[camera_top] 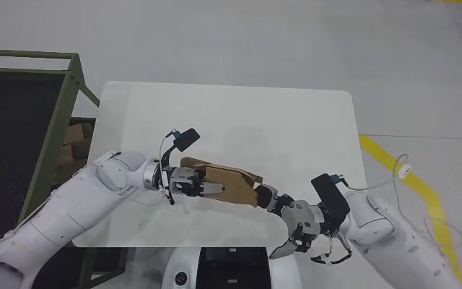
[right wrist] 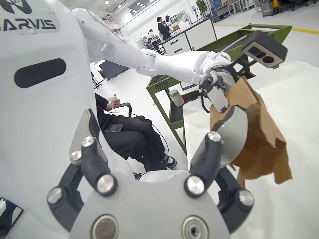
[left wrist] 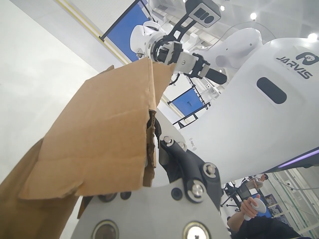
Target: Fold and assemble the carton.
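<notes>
The brown carton (camera_top: 229, 184) is held above the near part of the white table (camera_top: 289, 123), one end clamped in the left gripper (camera_top: 209, 188). Its ragged far end is touched by one finger of the right gripper (camera_top: 271, 222), whose jaws are spread wide. Bare tabletop is left beyond both grippers.

The carton (left wrist: 99, 130) is matt brown corrugated cardboard, rough and frayed along its torn edges. My right claw (right wrist: 160, 116) is brushed metal with glossy bolts and matt black plastic links. The tabletop (camera_top: 289, 123) looks smooth, white and faintly glossy.
</notes>
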Available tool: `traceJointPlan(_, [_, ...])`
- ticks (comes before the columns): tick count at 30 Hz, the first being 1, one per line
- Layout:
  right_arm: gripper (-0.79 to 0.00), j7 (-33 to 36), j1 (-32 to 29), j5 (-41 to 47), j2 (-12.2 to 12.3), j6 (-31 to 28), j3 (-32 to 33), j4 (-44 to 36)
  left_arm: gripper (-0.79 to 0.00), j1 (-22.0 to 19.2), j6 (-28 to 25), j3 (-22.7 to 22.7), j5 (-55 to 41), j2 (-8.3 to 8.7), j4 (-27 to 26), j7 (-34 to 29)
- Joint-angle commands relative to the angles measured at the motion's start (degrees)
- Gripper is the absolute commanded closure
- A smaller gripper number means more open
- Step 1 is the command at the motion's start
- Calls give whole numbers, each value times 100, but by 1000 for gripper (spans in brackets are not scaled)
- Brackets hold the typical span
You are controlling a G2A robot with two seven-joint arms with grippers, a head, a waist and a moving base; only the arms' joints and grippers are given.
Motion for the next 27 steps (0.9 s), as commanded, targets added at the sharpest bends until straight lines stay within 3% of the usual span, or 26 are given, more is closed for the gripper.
traceJointPlan(1, [-785,79,72,-40,8,0,-73,-74,0,-11,24,-1,15,-24,7,-23])
traceJointPlan(13, [-785,207,703,-650,-178,104,-652,-23,0,-22,131,-29,74,-146,4,-130])
traceJointPlan(21, [-785,-159,814,-1791,-381,1259,-776,-373,0,-27,186,-10,121,-212,2,-186])
traceJointPlan(27, [-785,-42,848,-2187,-478,1807,-946,-460,0,-37,203,-12,132,-248,6,-203])
